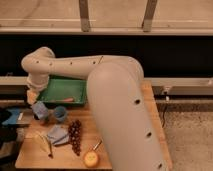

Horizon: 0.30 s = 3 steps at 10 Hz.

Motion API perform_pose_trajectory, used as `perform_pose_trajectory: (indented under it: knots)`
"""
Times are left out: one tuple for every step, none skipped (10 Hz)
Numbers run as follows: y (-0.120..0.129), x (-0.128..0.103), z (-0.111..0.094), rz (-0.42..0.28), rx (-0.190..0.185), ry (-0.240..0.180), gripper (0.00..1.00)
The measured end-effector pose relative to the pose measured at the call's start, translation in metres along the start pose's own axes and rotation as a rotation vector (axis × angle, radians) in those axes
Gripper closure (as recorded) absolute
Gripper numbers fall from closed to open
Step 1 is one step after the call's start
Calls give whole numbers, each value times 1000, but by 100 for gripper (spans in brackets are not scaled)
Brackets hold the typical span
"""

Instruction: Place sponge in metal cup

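Camera view: end effector [40,111] with sponge [39,109] near table [120,155] edge.

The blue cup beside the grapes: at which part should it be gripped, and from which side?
Probably the rim of the blue cup, from straight above. It stands upright with its mouth open upward, so the rim is free. The grapes and the cloth lie close in front of it, and the gripper hangs close beside it, by the sponge, so a sideways approach looks crowded.
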Motion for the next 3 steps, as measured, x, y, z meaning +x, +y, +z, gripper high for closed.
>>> perform_pose_trajectory:
  knots:
    - [-11,-3,-14,18,43,-30,30]
    - [-27,-3,-31,43,92,-62,30]
    - [-29,-4,-35,48,102,-72,30]
